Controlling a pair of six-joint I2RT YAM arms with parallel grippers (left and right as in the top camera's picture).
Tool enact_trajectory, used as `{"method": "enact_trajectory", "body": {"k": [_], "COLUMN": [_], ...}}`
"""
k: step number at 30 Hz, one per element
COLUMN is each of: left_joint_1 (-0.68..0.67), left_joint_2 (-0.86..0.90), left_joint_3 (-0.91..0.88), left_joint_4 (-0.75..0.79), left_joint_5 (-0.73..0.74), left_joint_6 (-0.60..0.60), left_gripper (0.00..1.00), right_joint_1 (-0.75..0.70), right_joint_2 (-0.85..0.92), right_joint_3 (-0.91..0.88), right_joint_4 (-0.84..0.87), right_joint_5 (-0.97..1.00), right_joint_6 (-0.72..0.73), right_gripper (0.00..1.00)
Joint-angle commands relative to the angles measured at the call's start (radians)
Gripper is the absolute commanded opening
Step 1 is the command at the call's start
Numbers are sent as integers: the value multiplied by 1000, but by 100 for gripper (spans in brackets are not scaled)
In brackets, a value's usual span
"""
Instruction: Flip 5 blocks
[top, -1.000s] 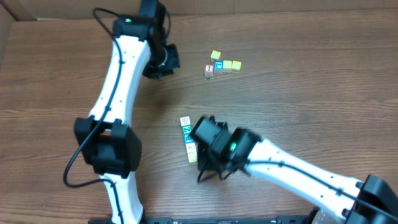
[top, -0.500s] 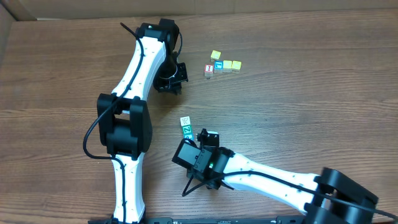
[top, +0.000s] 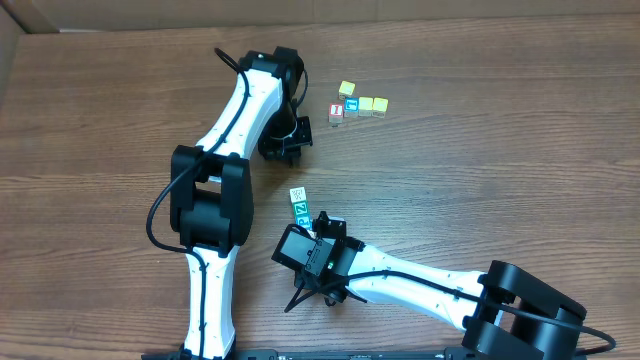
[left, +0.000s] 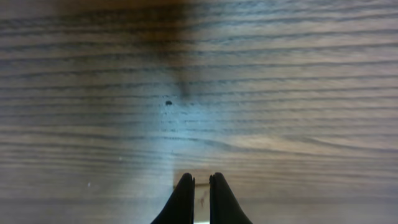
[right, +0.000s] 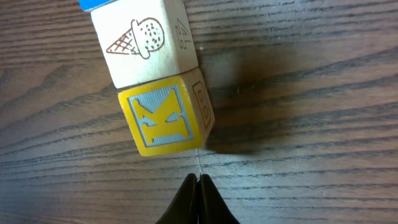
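Note:
A column of blocks runs down the table's middle. From overhead, only a whitish block (top: 298, 194), the green "Z" block (top: 302, 210) and part of a blue block show; the rest lie under my right gripper (top: 316, 250). In the right wrist view that gripper (right: 198, 178) is shut and empty, its tips just short of a yellow "K" block (right: 165, 118). Above the "K" block sits a cream block with an ice-cream drawing (right: 146, 40), then a sliver of a blue block (right: 99, 3). My left gripper (top: 296, 135) hangs over bare wood above the column, its fingers (left: 184, 193) together with nothing held.
A cluster of other cubes lies at the back: yellow cubes (top: 372, 104), a blue-letter cube (top: 351, 103) and a red-letter cube (top: 336, 112). The left arm (top: 235, 120) stretches up the table's left half. The right arm (top: 430, 285) crosses the front right.
The left arm swung right and its gripper came down toward the top of the column. The right gripper slid left and toward the front edge, covering the column's lower blocks. Both stayed shut.

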Motion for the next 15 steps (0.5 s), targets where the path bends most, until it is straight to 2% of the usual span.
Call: {"method": "enact_trajectory", "body": {"k": [1,15], "left_joint_1": [-2,-7], "left_joint_2": [17,17], "left_joint_3": [-57,-80], "left_joint_4": [29,11], "left_joint_5": [-20,-18], "left_joint_6": [-18,-14], "left_gripper": [4,4], "right_joint_1": [6,6], "right_joint_2": [1,33], "right_joint_3": [-3,-5], "right_joint_4": [8,13], "right_joint_5": [-7,-5], "right_joint_6": [13,83], "right_gripper": [4,4]}}
